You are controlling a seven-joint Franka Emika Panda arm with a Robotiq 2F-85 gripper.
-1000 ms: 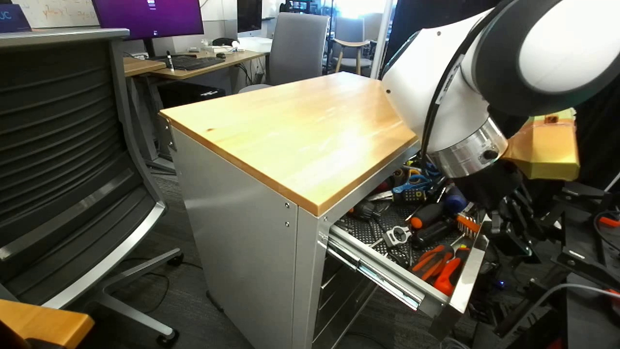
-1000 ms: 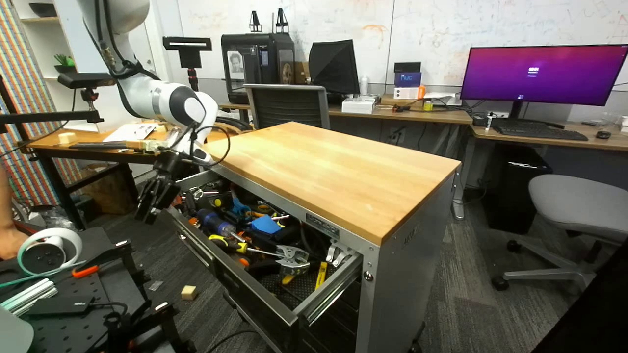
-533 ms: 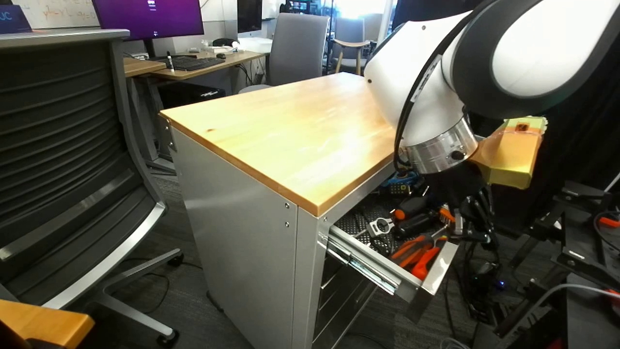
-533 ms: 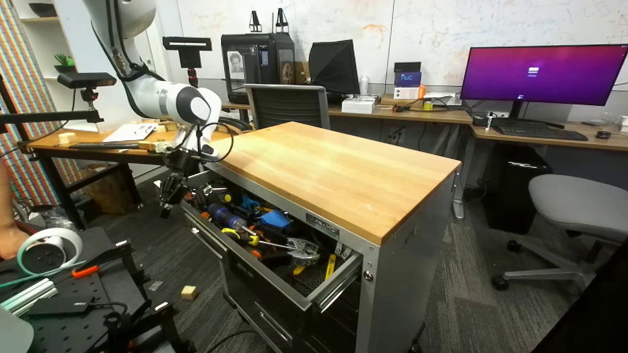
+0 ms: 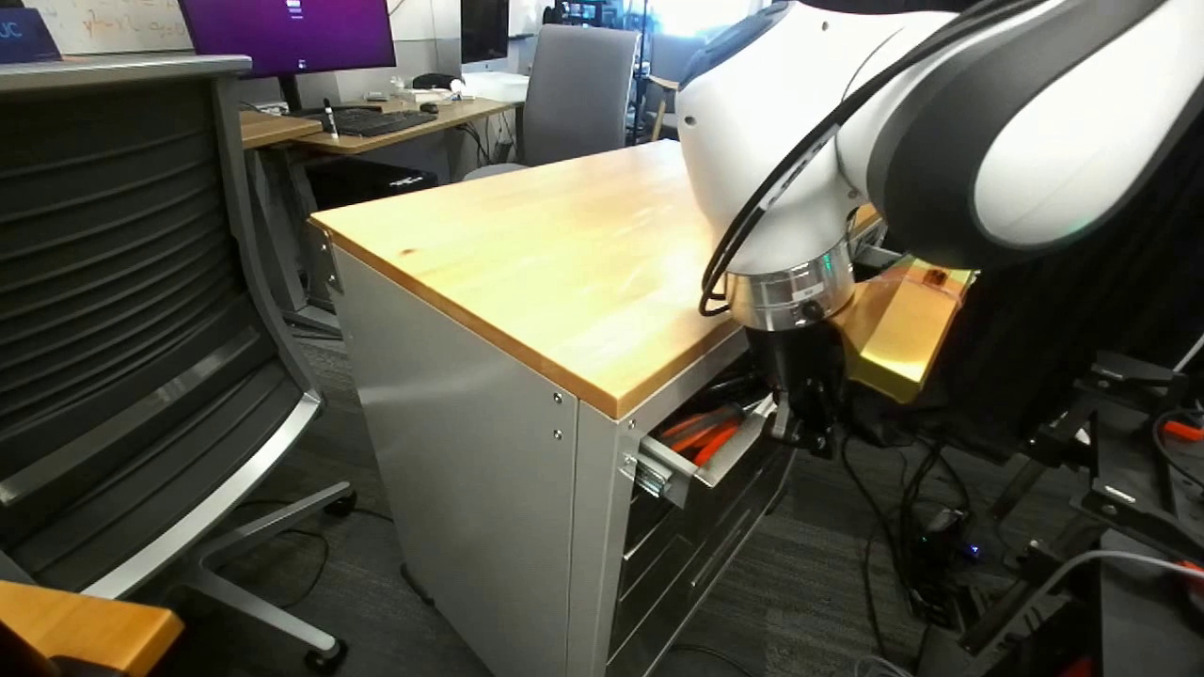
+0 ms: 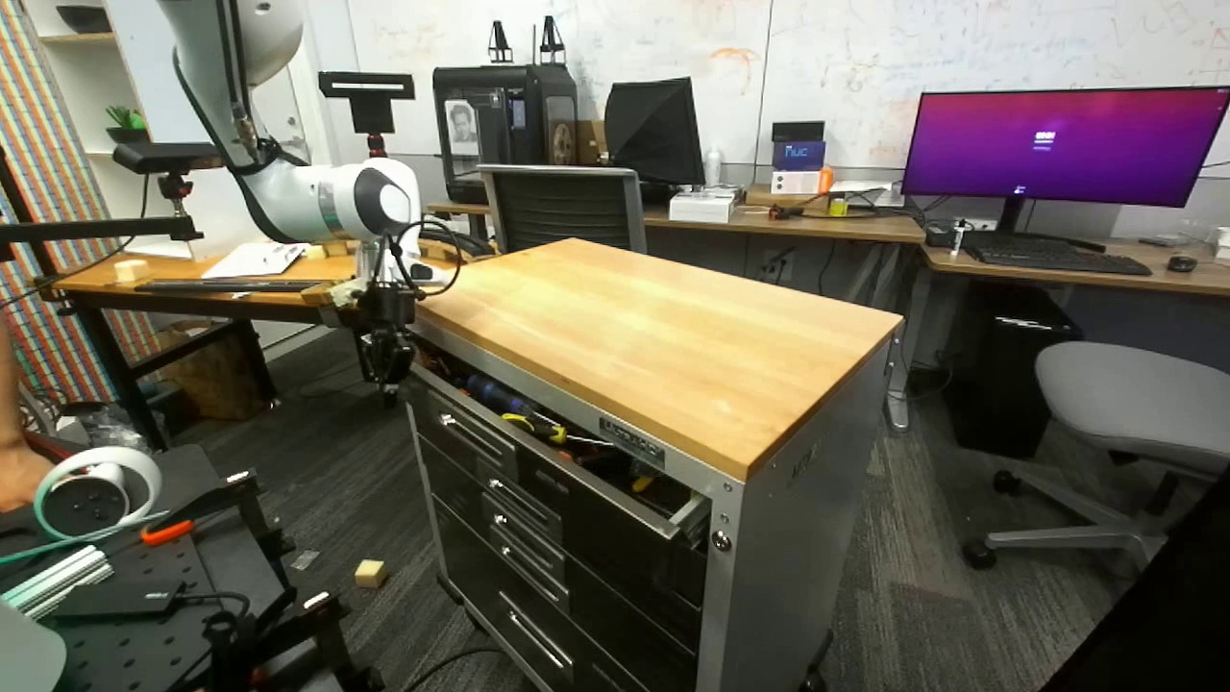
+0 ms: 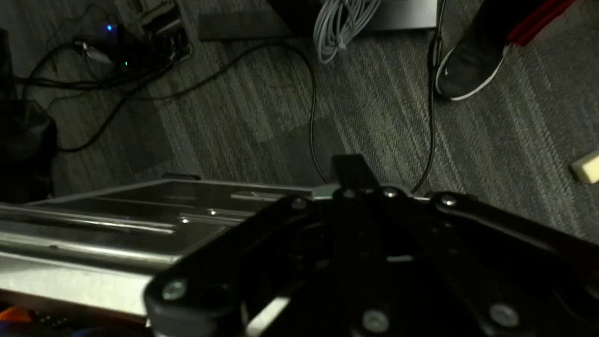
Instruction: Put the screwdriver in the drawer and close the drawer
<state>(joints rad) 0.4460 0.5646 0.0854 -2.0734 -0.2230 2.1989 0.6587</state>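
Note:
The drawer (image 6: 586, 492) is partly pushed in, with a narrow gap below the wooden top through which tools show. In an exterior view, red-handled pliers (image 5: 701, 432) lie inside near its front. The wrist view has the drawer's rim (image 7: 79, 283) at lower left. My gripper (image 6: 388, 388) points down just outside the drawer's front, by the end nearer from that camera; whether it touches the panel I cannot tell. Its fingertips (image 7: 351, 168) are together with nothing visible between them. Screwdrivers with yellow and blue handles show among the tools.
The cabinet's wooden top (image 6: 653, 336) lies just above the drawer. A black cart (image 6: 125, 615) stands in front of the cabinet. Below me, a person's shoe (image 7: 470, 70) and loose cables (image 7: 311, 103) are on the floor, along with a small wooden block (image 6: 369, 574).
The drawer has slid well in toward the cabinet, covering most of its tools. My gripper has moved along with it, turned more upright, and its fingers have come together.

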